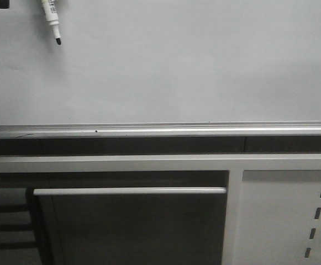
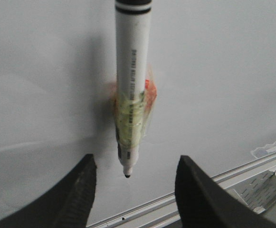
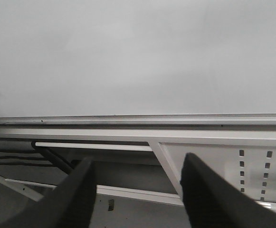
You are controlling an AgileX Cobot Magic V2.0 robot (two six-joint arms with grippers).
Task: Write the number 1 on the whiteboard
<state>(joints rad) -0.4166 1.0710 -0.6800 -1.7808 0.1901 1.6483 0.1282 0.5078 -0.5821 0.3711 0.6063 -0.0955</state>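
Pale grey surroundings, one board, one pen, no stroke yet: the number 1 is nowhere on the whiteboard (image 1: 193,66), so the writing has not begun. Nearest, right gripper (image 3: 138,190): fingers spread wide, empty, idle before the silver rail (image 1: 204,131) and the perforated panel (image 1: 293,221) under it. Left gripper (image 2: 134,190): fingers likewise wide apart in its wrist view, closed on nothing; the marker (image 2: 132,90) rides on the wrist by a yellowish tape wrap (not by any grip I can make out), tip (image 2: 127,175) pointing toward the board. Contact between tip and board: cannot tell. Risks, judged: tape binding yielding under pressure, giving a wavering or broken line; too light an approach leaving no mark; too long a stroke reaching the rail.
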